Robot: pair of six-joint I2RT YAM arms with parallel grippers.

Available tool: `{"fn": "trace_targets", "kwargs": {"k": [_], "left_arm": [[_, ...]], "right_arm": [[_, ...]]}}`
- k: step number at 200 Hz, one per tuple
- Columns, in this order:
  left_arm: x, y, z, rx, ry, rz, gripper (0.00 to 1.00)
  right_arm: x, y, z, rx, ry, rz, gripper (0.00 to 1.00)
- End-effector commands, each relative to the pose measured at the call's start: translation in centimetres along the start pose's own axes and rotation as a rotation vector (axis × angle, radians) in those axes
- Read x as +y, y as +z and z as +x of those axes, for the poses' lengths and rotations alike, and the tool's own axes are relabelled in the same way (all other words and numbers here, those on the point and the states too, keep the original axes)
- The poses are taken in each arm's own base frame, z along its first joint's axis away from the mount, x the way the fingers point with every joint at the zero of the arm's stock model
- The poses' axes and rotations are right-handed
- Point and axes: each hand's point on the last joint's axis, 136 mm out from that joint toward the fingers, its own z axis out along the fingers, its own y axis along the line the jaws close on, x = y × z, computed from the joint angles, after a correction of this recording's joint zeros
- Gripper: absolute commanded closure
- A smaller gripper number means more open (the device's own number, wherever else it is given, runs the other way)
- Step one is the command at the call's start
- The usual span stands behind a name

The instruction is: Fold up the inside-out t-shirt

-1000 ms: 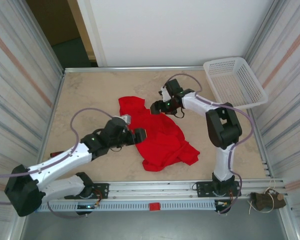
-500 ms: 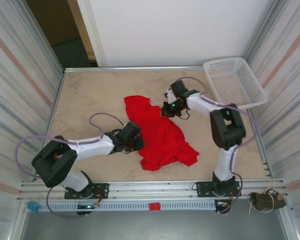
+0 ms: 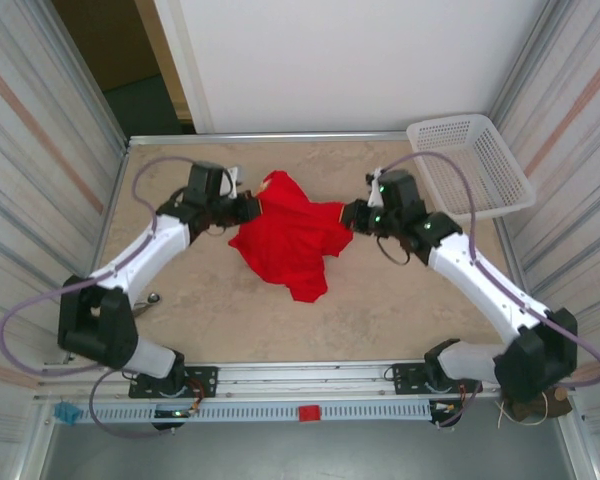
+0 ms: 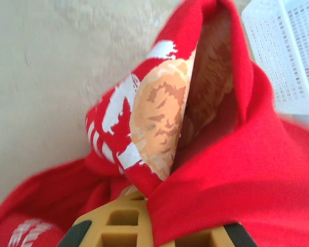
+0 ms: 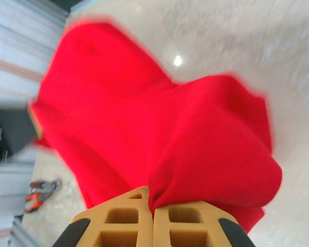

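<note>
The inside-out t-shirt (image 3: pixel 285 242), bright red, hangs stretched between my two grippers over the far middle of the table, with its lower part drooping toward the tabletop. My left gripper (image 3: pixel 252 208) is shut on its left edge. My right gripper (image 3: pixel 348 216) is shut on its right edge. In the left wrist view the t-shirt (image 4: pixel 247 170) is pinched in the left gripper (image 4: pixel 149 206), and a white and yellow print (image 4: pixel 154 121) shows inside a fold. In the right wrist view the red t-shirt (image 5: pixel 144 113) bunches into the shut right gripper (image 5: pixel 153 201).
A white mesh basket (image 3: pixel 470 165) stands at the far right corner, partly over the table edge; its rim (image 4: pixel 291 49) is well to the right of the shirt. A small orange-handled tool (image 5: pixel 38 194) lies on the table (image 3: pixel 180 330) near the left side. Metal walls close both sides.
Both grippers went from open to shut on the shirt's edges. They lifted it off the table toward the far middle and pulled it apart between them.
</note>
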Motion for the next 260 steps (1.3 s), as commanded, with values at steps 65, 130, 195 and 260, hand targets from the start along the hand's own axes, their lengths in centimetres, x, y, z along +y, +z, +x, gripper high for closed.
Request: {"fn": "trace_targets", "kwargs": {"k": [65,130,195,260], "left_arm": [[3.4,-2.5,0.8,0.018,0.060,-0.242,0.23],[-4.0,-0.2,10.5,-0.010,0.285,-0.190,0.10],[-13.1,8.1,13.1,-0.045,0.811,-0.207,0.04],[-11.8,13.4,11.4,0.112,0.749,-0.219,1.00]], "right_arm": [[-1.8,4.5,-5.5,-0.073,-0.026,0.186,0.25],[-9.8,2.4,1.4,0.026,0.052,0.326,0.25],[-16.4,-1.7,3.8,-0.046,0.246,0.440,0.25],[-15.9,-3.1,2.5,-0.085,0.276,0.394,0.26]]}}
